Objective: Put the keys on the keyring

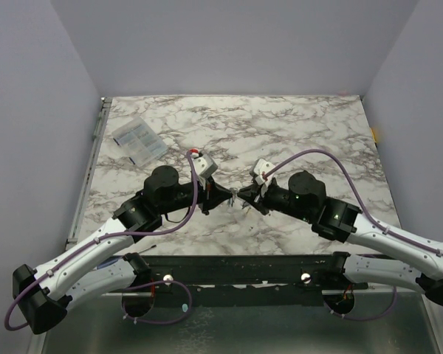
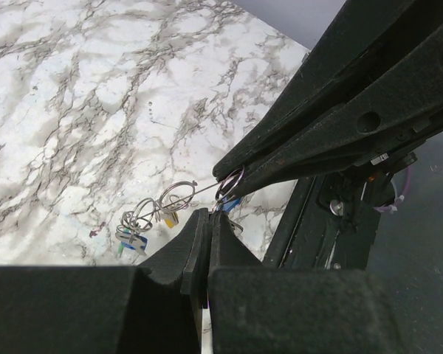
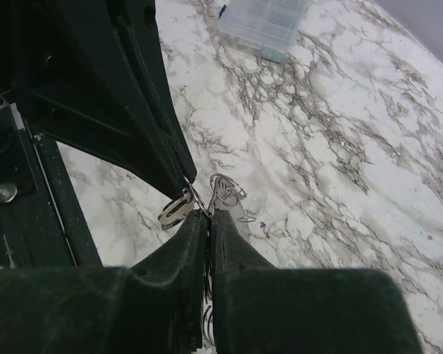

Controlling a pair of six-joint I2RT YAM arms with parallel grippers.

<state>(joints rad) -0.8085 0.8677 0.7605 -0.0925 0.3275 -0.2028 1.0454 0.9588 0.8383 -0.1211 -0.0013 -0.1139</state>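
Both arms were seen angled inward, tips met nose to nose over the front-middle of the marble table.

Left gripper was found fully closed, fingers pressed flat together, no gap seen. What was pinched there, if anything, couldn't be told: the tips were masked by the finger bodies in its own wrist view.

Right gripper was also seen narrow, all but closed. In the left wrist view a thin wire keyring was clamped at its very tip, the loop sticking out below the fingers.

A blue-headed piece was spotted just under that loop, right beside the left gripper's tips. It was too hidden to be called a key for sure.

The keys were located in a small tangle of wire loops just left of the two tips in the left wrist view:
- a yellow-headed key
- a blue-headed key
- a green head at the near edge

A thin wire was seen running from the tangle to the clamped loop. The tangle was hanging well above the marble.

In the right wrist view a silver key blade was seen at the ring, between the two grippers.

Clear plastic box was located at the far left of the table, well apart from the grippers.
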